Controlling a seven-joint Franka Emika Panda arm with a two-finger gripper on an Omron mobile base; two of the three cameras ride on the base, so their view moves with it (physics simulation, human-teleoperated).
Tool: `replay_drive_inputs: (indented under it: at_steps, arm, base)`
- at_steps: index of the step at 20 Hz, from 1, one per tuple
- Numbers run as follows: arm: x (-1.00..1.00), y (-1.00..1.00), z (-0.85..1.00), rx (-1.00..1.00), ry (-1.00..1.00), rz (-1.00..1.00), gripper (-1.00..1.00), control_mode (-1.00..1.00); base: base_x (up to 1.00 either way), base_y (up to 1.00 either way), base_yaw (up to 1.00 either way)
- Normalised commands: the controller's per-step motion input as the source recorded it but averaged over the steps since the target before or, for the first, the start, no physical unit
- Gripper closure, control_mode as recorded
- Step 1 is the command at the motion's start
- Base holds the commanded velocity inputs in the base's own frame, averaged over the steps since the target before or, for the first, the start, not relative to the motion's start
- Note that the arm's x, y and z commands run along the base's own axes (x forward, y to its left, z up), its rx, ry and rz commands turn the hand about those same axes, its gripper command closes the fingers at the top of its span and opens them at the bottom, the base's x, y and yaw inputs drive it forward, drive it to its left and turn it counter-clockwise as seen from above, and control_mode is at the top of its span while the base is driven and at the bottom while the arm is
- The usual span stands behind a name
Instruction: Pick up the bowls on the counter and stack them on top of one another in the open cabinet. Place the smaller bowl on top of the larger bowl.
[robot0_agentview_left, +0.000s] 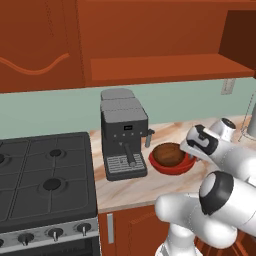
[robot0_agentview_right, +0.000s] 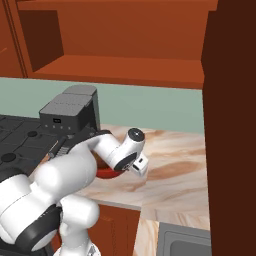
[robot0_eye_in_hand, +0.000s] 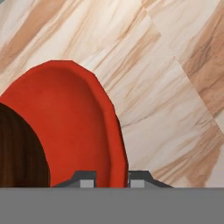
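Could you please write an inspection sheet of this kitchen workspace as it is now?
Surface: marbled counter, bowls at its left part beside the coffee machine.
Job's things: brown bowl already sits inside the red bowl, on the counter; open cabinet shelf above bears no bowl.
Clutter: grey coffee machine; a metal thing at the right edge, cut off.
Claw: claw open over the red bowl's rim, one finger each side.
Cables: nothing seen.
Surroundings: black gas stove, green wall, sink corner.
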Motion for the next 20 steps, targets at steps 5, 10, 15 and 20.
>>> replay_drive_inputs:
  at_steps: [5,10,15,20]
  arm:
    - [0.0,0.0,0.29,0.05,0.01,-0.02,1.0,-1.0]
    - [-0.07,0.0,0.21,0.07,-0.03,-0.03,1.0,-1.0]
    - [-0.19,-0.02,0.11,0.04,-0.1,-0.04,1.0,-1.0]
    - [-0.21,-0.07,0.12,0.0,-0.1,-0.04,1.0,-1.0]
  base:
    - [0.0,0.0,0.0]
    - [0.0,0.0,0.0]
    - [0.0,0.0,0.0]
    - [0.0,0.0,0.0]
